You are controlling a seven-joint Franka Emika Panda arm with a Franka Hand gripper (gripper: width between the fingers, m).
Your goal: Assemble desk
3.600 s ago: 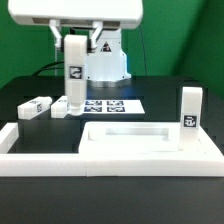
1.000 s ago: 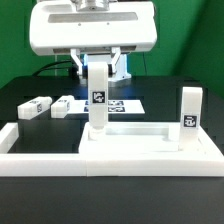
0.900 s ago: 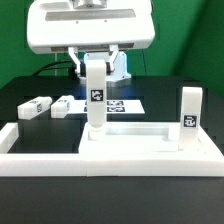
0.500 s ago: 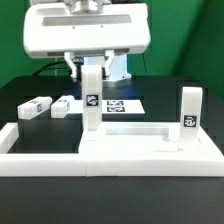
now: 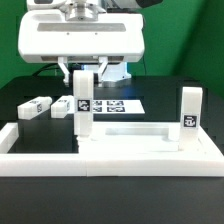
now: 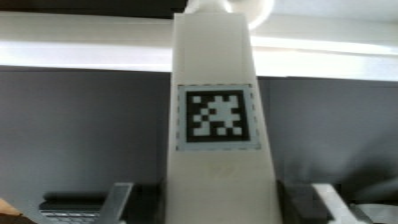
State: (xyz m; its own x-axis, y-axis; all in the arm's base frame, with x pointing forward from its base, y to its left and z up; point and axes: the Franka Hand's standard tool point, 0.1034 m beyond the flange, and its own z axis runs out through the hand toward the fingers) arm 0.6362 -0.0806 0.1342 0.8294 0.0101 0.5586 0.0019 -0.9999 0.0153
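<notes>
Wrist view, tagged leg [image 6: 217, 120] fills frame, jaws cropped at edge

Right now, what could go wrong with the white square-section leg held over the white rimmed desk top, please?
The gripper holds the white square-section leg at a corner of the white rimmed desk top; it may catch the rim. Pressing there could shift the top and topple the second upright leg.

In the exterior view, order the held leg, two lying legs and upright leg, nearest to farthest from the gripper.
1. Held leg, in the gripper.
2. Inner lying leg, exterior view's left.
3. Outer lying leg, farther left.
4. Upright leg, exterior view's right.
</notes>
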